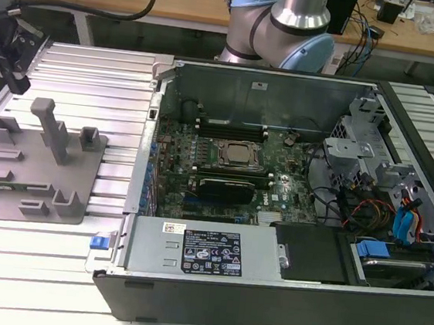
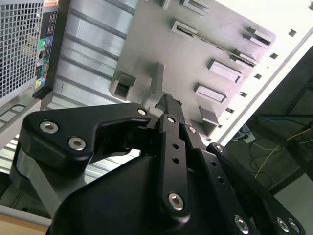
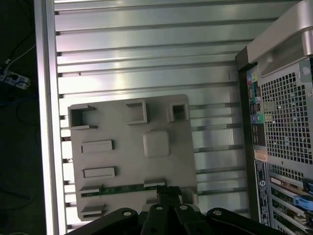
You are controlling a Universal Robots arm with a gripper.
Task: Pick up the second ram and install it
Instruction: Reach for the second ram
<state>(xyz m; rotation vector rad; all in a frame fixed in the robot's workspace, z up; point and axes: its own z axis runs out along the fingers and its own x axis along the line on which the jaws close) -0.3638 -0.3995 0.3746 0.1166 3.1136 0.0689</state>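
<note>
The gripper (image 3: 169, 192), its fingers pinched together, hung over the grey fixture plate (image 3: 122, 147), where the second ram (image 3: 122, 189), a slim dark-green strip, sat slotted near one edge.

Bright overhead light, white glare on ribbed table (image 1: 27, 267)

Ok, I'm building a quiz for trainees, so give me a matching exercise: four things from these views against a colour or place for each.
1 second ram
2 fixture plate
3 computer case
4 gripper

A black, by one end of the ram
B grey, on the ribbed table
C dark green, in a slot of the plate
D open, motherboard exposed

Pairs: 1-C, 2-B, 3-D, 4-A
</note>
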